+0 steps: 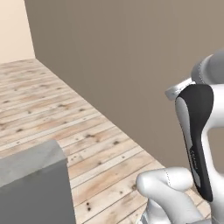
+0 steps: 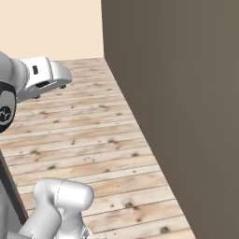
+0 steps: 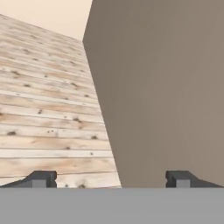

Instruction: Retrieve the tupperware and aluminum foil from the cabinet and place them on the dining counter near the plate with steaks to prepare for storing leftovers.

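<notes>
Left base view: the white arm (image 1: 197, 144) rises at the right over a pale plank floor (image 1: 65, 118), beside a tall brown-grey wall (image 1: 131, 57); a grey block's corner (image 1: 35, 183) sits lower left.

Right base view: the same wall (image 2: 177, 116) and floor (image 2: 84, 135), with the arm's hand (image 2: 44, 74) at the left.

Hand view: the gripper (image 3: 111, 178) stands wide open, fingertips (image 3: 41, 178) far apart, holding and touching nothing, facing the wall's corner. No task thing can be made out.

Glossy white robot arm (image 1: 175, 192)
Rounded white segments, black inlaid side panel with faint lettering, small dark square-tipped fingers (image 3: 41, 178).
</notes>
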